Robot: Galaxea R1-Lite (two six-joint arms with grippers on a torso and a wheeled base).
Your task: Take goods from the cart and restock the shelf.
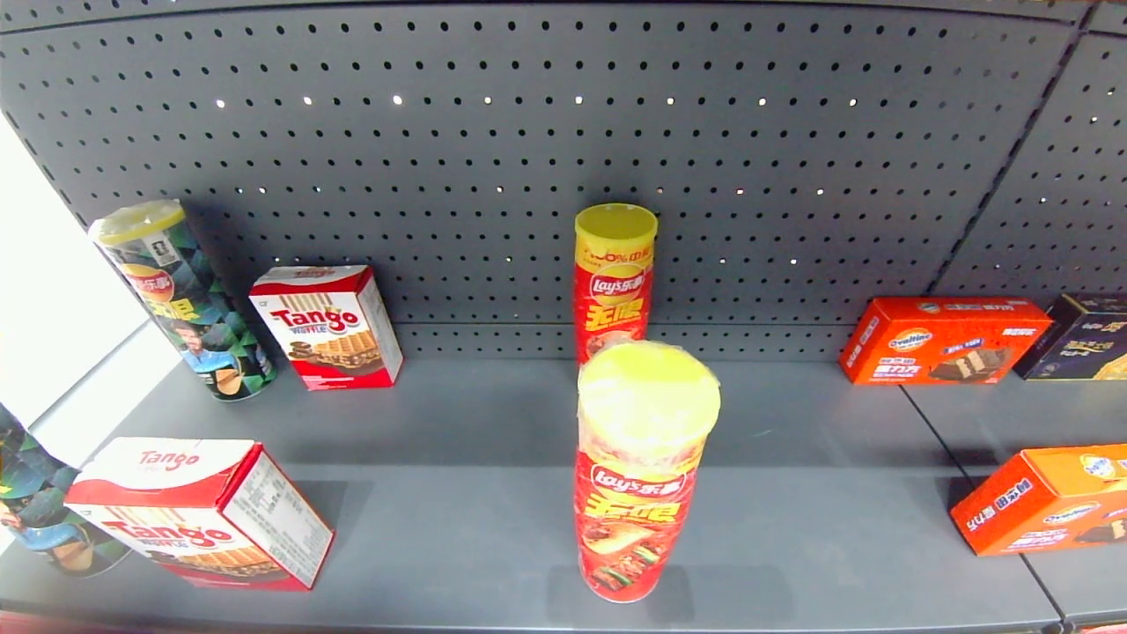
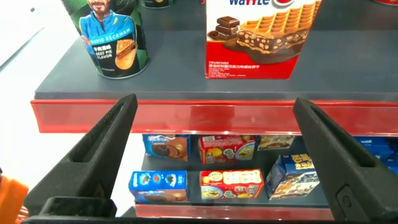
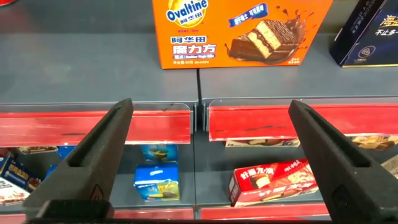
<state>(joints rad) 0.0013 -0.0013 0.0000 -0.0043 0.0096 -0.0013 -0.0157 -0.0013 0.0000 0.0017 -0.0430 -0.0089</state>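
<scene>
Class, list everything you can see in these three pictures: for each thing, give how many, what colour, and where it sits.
Chip cans: two, red with yellow lids; one front middle of the shelf, one behind it at the back.
Dark cans: two, dark green patterned; one back left, one at the front left edge.
Wafer boxes: two, red and white; back left and front left.
Orange boxes: two; back right and front right.
Dark box: one, blackish; far right, back.
Shelf: one, grey with a red front strip.
Back panel: one, grey, perforated.
Lower-shelf boxes: several, blue and red.
Left gripper: black, open, before the shelf edge.
Right gripper: black, open, likewise.
</scene>
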